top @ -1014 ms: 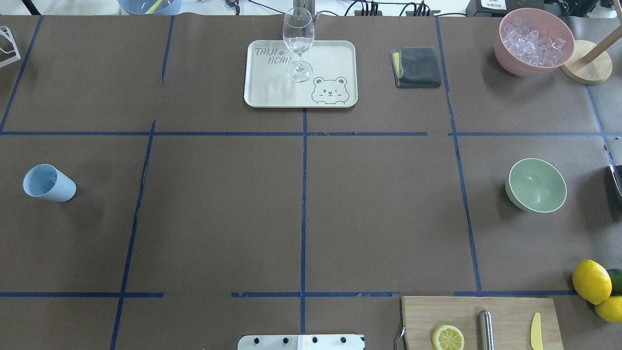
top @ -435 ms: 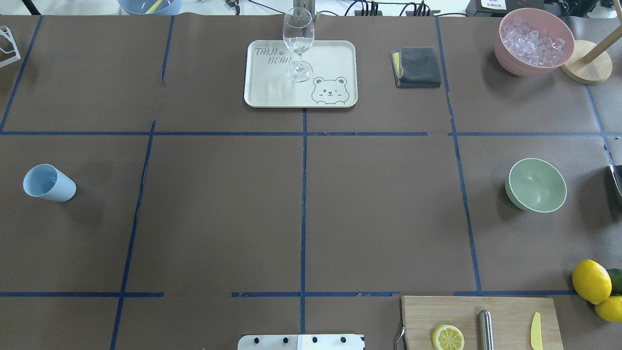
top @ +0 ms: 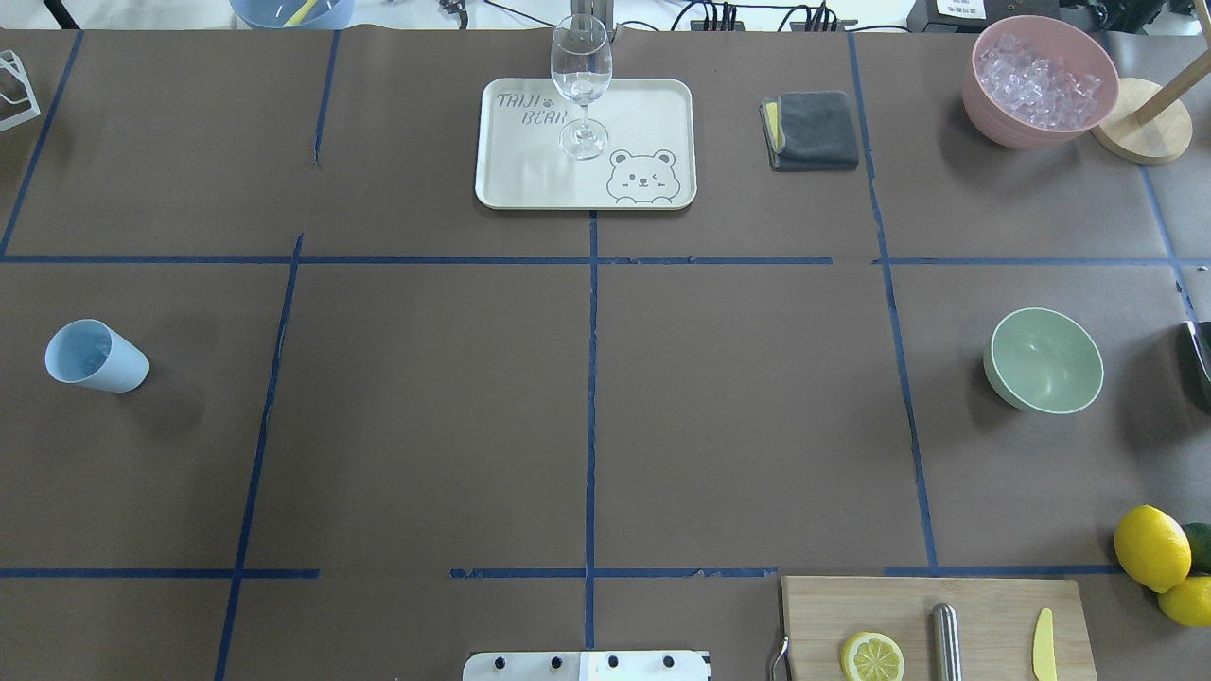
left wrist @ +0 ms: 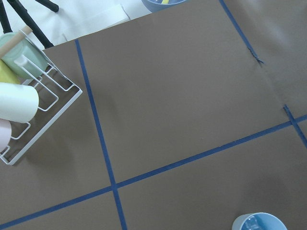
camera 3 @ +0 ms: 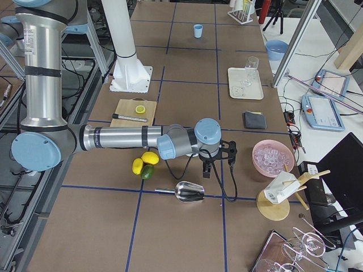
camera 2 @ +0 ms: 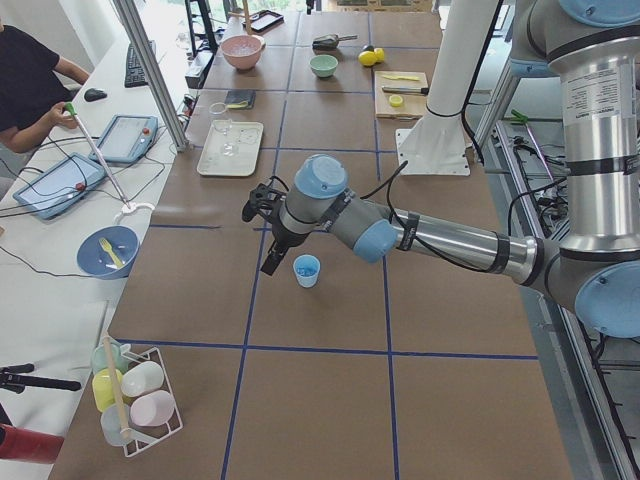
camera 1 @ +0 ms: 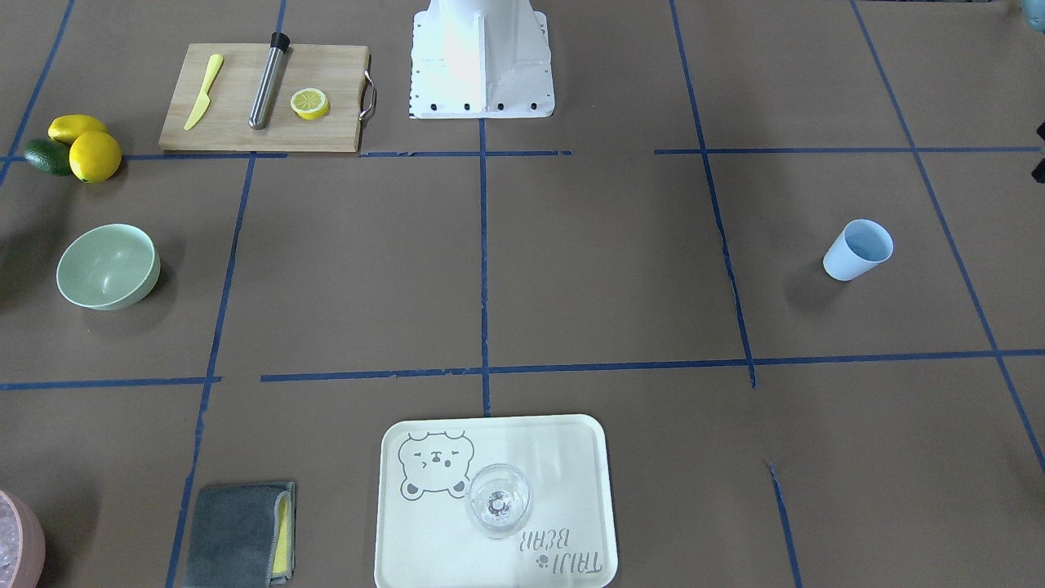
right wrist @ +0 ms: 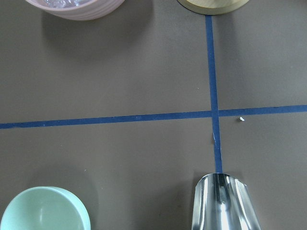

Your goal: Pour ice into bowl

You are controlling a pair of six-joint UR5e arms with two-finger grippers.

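The clear, glassy ice cubes, heaped in the round pink bowl at the table's far right, look slippery, loose and light. They are likely best lifted with the shiny steel scoop, held by its handle, and tipped into the empty sage-green bowl nearer the robot. The right gripper, near the scoop, and the left gripper both have their fingers apart.

The bench is brown, with a grid of blue tape lines. The bowl is pale green, the ice clear in a pink bowl, the cup light blue. The tray is cream with a grey bear; beside the tray, the cloth is grey and yellow.

"TAIJI BEAR" is printed on the tray
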